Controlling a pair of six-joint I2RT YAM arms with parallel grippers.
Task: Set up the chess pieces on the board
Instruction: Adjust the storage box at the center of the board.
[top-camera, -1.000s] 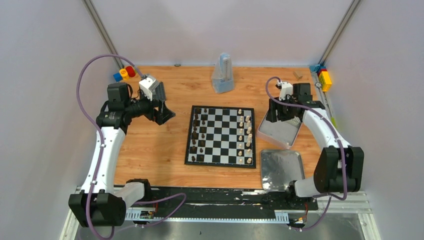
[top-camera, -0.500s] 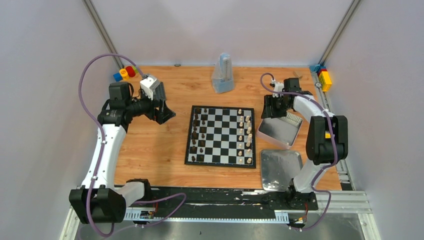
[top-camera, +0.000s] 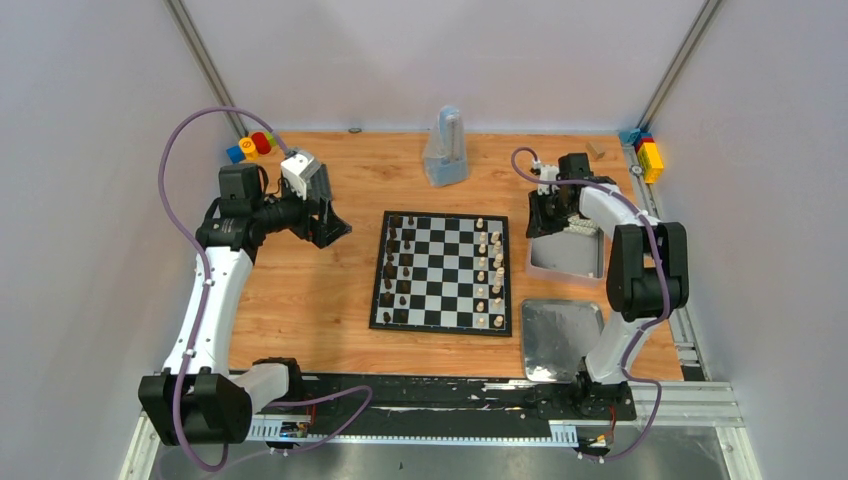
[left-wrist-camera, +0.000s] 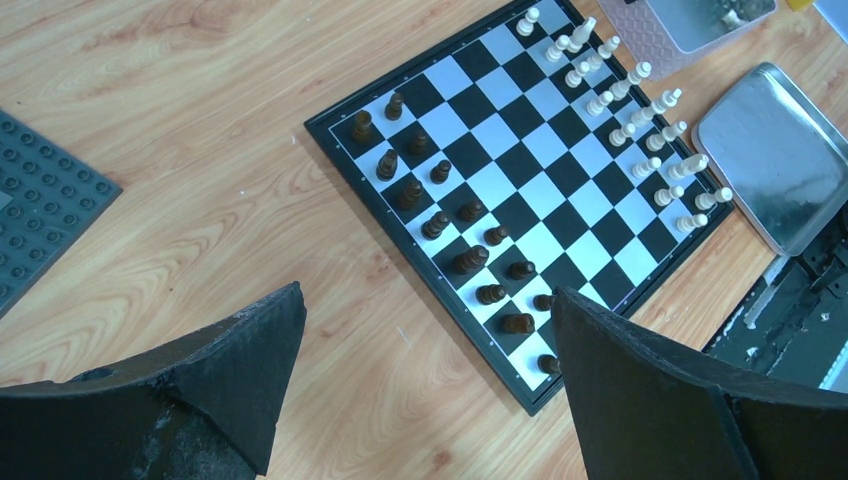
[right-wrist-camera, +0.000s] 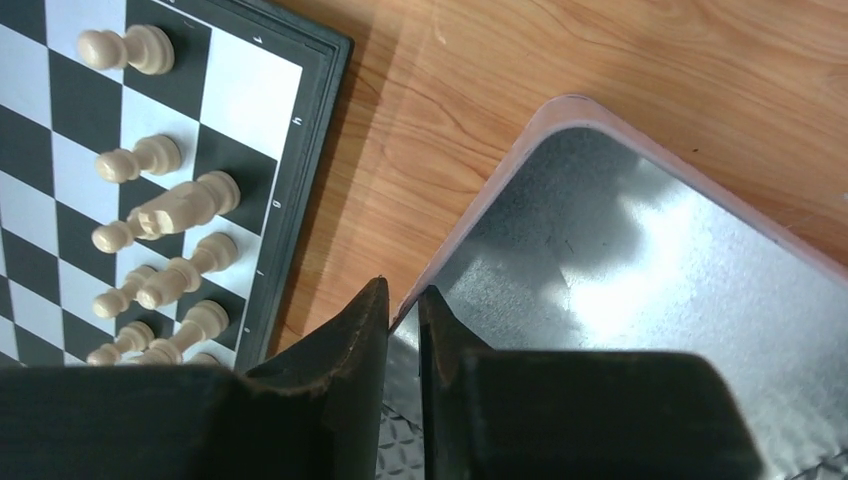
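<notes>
Wooden tabletop (top-camera: 300, 290), pale walls (top-camera: 90, 150): left claw (left-wrist-camera: 428, 295) gapes beside the board (top-camera: 445, 272), right claw (right-wrist-camera: 403, 295) pinches a tray (right-wrist-camera: 620, 260).

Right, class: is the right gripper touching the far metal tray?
Touching. The right wrist view shows the right gripper nearly shut, its fingers pinching the rim of the far metal tray between them.

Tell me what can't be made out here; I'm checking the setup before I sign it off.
Kinds of pieces: too small in the top and left wrist views to name each one.
What lies in the far tray: partly under the right arm in the top view, cut by the top edge in the left wrist view.
Most of the board in the right wrist view: off the left edge or behind the fingers.
</notes>
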